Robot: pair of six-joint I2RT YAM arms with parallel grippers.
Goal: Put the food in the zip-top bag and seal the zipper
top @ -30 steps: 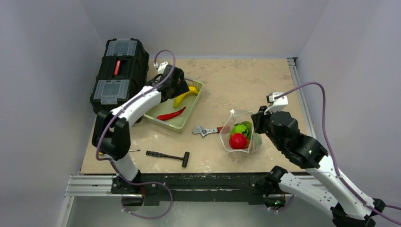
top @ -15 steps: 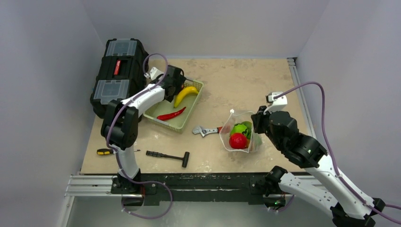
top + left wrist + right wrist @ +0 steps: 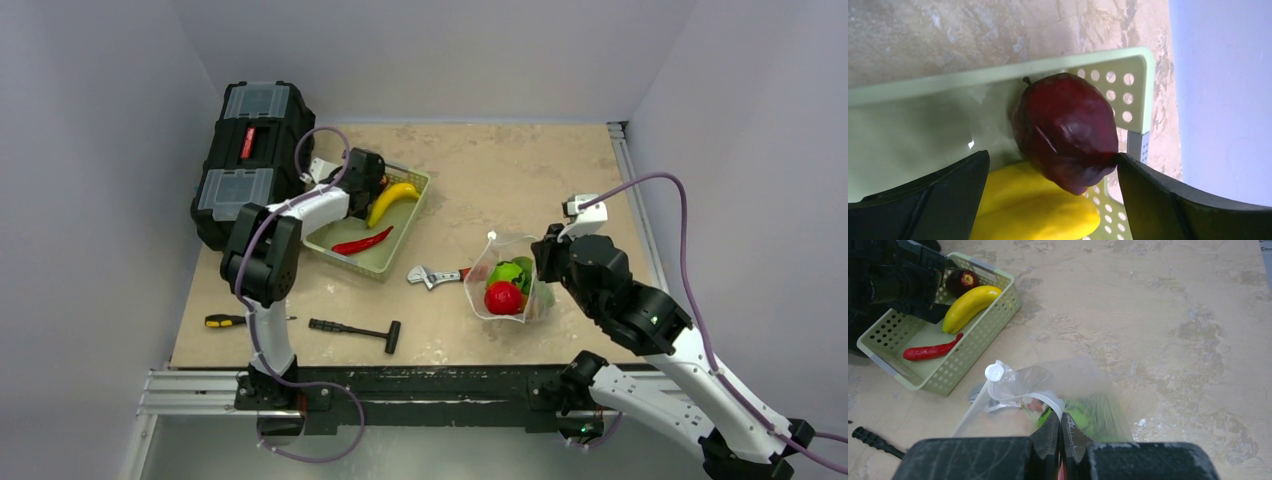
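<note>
Nearest the arms, a yellow-handled screwdriver [image 3: 223,321] and a black hammer [image 3: 357,331] lie on the tan stone-patterned counter [image 3: 500,170]. A little farther in, on the right, the right hand [image 3: 1060,422] has its fingers pressed together, pinching the top edge of the clear bag [image 3: 1088,382]. The bag stands on the counter with a green pepper [image 3: 511,270] and a red round fruit [image 3: 503,298] inside. Its zipper strip [image 3: 1030,396] curls loosely at the open mouth, ending in a small white tab [image 3: 994,372]. Just left of the bag lies a silver wrench [image 3: 430,276] with a red grip. Farther back on the left sits a pale green perforated basket [image 3: 378,258] holding a red chili [image 3: 362,241], a yellow banana [image 3: 392,200] and a dark red fruit [image 3: 1063,130]. The left hand [image 3: 1052,156] is inside the basket, fingers spread wide on either side of the dark red fruit. At the back left stands a black toolbox [image 3: 250,160]; the red patch on its lid is too small to read.
</note>
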